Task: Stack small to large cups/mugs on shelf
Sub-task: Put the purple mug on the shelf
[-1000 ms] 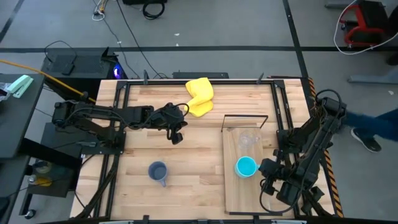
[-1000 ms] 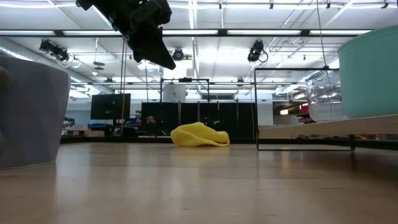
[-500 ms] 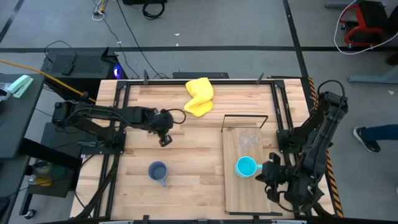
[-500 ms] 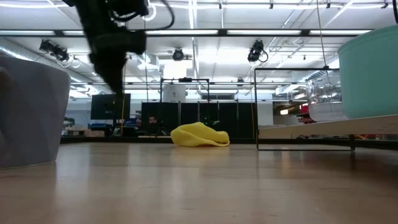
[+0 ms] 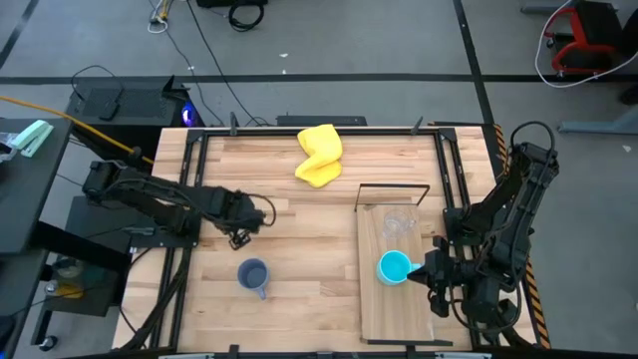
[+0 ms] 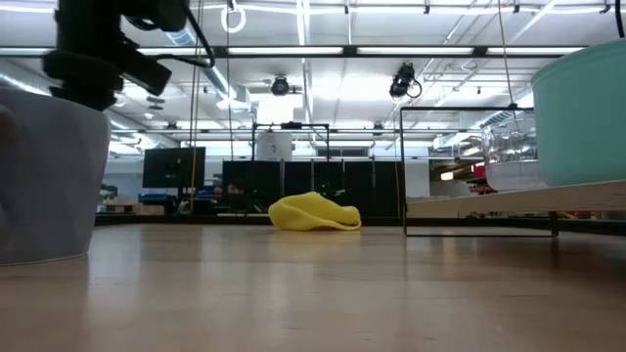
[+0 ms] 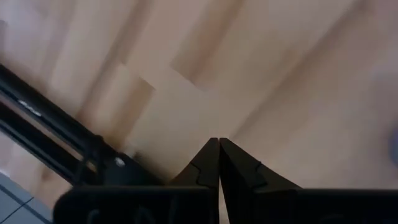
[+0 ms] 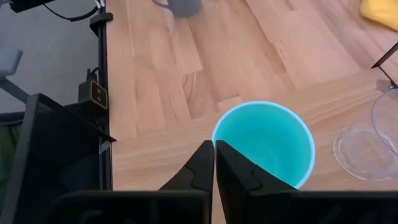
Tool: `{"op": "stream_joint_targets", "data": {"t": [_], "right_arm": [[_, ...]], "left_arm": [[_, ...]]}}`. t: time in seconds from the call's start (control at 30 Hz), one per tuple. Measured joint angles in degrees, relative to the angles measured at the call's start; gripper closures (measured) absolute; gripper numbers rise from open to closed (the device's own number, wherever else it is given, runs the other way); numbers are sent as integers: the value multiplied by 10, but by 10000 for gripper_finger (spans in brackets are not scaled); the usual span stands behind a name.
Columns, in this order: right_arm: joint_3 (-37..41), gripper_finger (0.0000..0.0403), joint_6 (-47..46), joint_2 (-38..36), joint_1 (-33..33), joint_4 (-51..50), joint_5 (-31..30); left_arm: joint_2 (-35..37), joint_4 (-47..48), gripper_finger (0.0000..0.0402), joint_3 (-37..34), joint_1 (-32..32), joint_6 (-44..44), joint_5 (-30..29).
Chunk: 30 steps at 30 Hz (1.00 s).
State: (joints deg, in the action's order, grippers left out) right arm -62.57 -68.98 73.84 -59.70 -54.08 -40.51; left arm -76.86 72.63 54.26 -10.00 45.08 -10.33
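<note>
Two of three cups on the shelf (image 5: 384, 309) so far, none stacked yet. Cyan mug (image 5: 395, 267) upright on the board, just beside the right tool (image 5: 436, 271), toward the tabletop's middle from it. Clear glass (image 5: 397, 223) farther along the shelf near the black wire frame (image 5: 393, 193), apart from the cyan mug. Right tool's fingers pressed together, holding nothing, tips right at the cyan mug's rim in the right wrist view.

Grey-blue mug (image 5: 253, 273) alone on the tabletop (image 5: 299, 259), off the shelf, near the left tool (image 5: 237, 237) and a little nearer the front edge than it. Left tool's fingers (image 7: 219, 163) pressed together too, empty, over bare wood.

Yellow cloth (image 5: 319, 155) well apart from both tools, no part of the job.

Left to do, by the look of it: fetch the grey-blue mug onto the shelf, then nest cyan mug and glass by size.
</note>
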Motion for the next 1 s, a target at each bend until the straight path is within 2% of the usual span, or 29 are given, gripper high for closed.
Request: {"op": "stream_joint_targets", "data": {"t": [0.1,0.3,0.47,0.63,0.8,1.0], "right_arm": [[0,379,5,0,7,0,0],[0,379,39,0,34,-1,0],[0,379,75,0,65,-1,0],[0,370,100,0,96,-1,25],[0,346,108,-4,116,0,54],[0,323,121,-7,120,0,61]], "left_arm": [[11,-1,380,0,-32,27,21],[52,-6,356,21,-78,93,26],[74,-83,333,23,-112,143,48],[63,-177,309,23,-140,173,92],[43,-167,295,23,-161,243,94],[12,-175,294,23,-178,281,94]]}}
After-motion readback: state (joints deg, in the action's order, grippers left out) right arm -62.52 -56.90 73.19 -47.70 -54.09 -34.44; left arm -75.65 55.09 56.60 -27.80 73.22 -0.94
